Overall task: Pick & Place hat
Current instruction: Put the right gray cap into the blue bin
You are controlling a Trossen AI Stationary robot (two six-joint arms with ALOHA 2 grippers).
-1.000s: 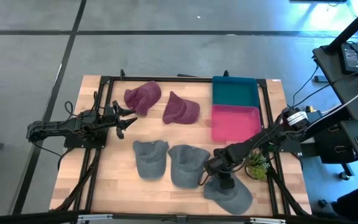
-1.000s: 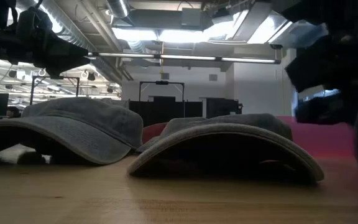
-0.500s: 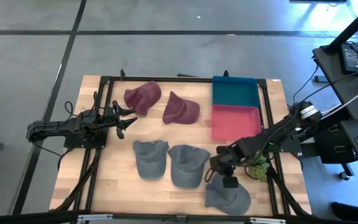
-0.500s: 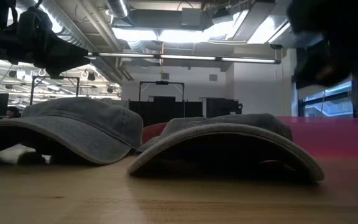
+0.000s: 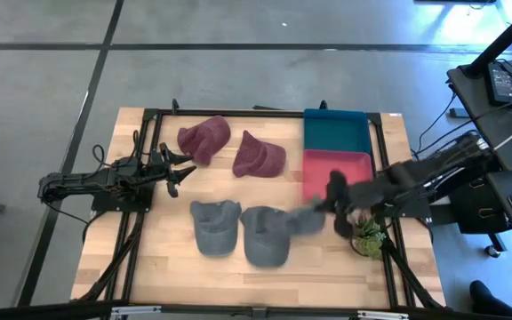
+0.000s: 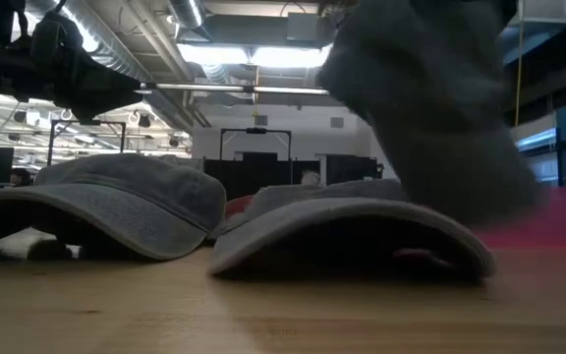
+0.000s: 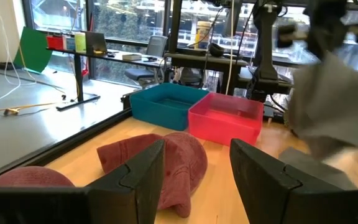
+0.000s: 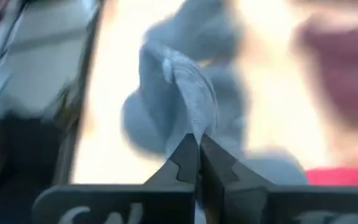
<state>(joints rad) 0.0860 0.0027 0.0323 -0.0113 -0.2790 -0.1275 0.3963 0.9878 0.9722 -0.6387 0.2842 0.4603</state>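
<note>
- My right gripper had its fingers pinched tight on a grey hat — the right wrist view showed the fabric caught between the closed tips.
- That hat hung off the table, over the right half, just in front of the pink bin and partly above a second grey cap lying near the front edge.
- A third grey cap lay just left of that one, touching it.
- Two maroon hats sat toward the back edge, left of the teal bin.
- My left gripper waited near the left edge, fingers spread and holding nothing.
- A small green plant stood near the right edge.
</note>
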